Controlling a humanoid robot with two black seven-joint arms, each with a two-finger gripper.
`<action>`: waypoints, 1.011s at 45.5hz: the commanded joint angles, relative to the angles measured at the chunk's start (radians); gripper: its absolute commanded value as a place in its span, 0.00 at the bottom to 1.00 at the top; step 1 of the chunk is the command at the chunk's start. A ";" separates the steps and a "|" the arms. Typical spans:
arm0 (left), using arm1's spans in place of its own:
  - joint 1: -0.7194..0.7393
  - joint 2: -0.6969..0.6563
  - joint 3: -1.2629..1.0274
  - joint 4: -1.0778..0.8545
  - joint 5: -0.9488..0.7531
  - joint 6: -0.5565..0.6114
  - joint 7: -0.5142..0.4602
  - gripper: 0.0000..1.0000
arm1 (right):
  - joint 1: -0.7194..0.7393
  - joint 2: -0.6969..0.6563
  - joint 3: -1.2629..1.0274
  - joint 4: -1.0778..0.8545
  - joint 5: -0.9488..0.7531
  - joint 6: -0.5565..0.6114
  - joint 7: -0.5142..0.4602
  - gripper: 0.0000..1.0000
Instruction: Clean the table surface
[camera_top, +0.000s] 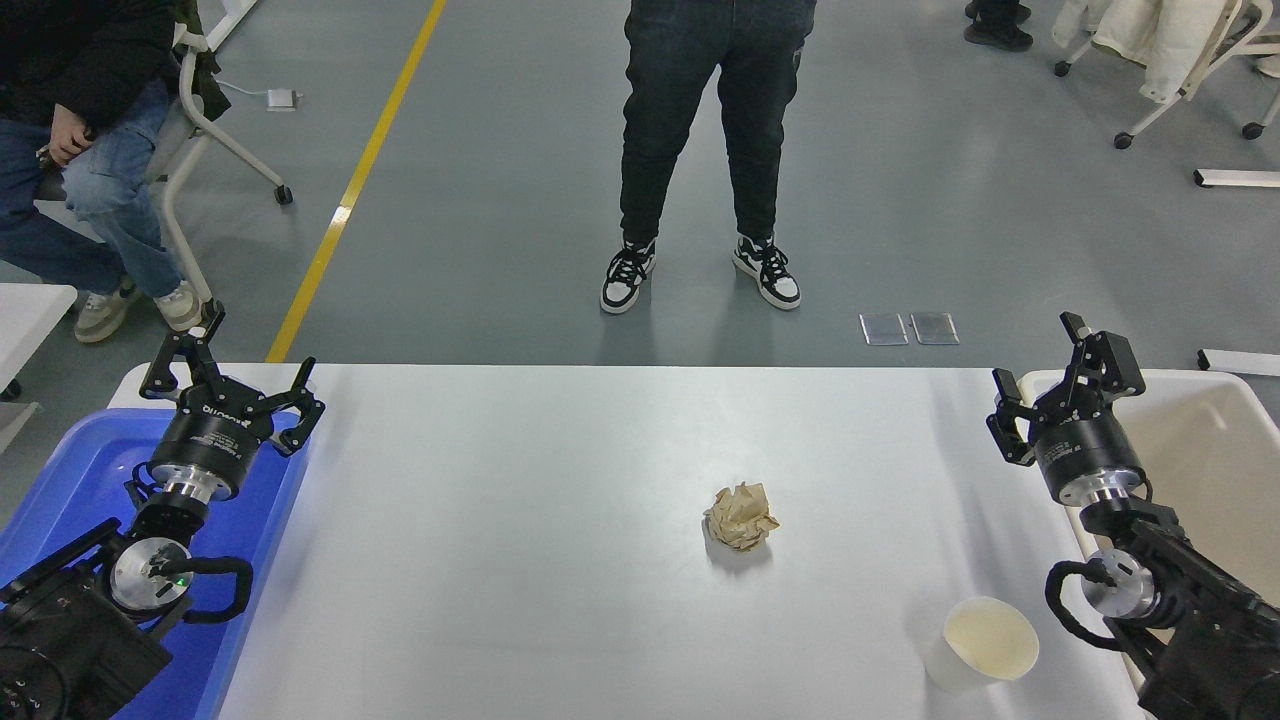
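Observation:
The white table surface (520, 520) carries a crumpled ball of brown paper (741, 516) near its middle and a white paper cup (981, 643) standing near the front right. My right gripper (1040, 372) is open and empty above the table's right edge, far right of the paper ball and behind the cup. My left gripper (232, 370) is open and empty, parked over the blue tub (60, 480) at the left.
A cream-white bin (1215, 470) stands at the table's right end, partly behind my right arm. A person stands beyond the far edge (700, 150). Another person sits on a chair at the far left (70, 150).

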 joint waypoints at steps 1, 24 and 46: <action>0.000 -0.001 0.000 0.000 0.000 -0.002 0.000 1.00 | 0.017 -0.003 0.000 -0.018 -0.001 -0.008 -0.001 1.00; 0.000 -0.001 0.000 0.000 0.000 -0.003 0.000 1.00 | 0.019 0.005 0.016 -0.052 0.000 -0.009 0.001 1.00; 0.000 0.001 0.000 0.000 0.000 -0.005 0.000 1.00 | 0.042 -0.074 0.015 0.152 0.029 0.002 -0.295 1.00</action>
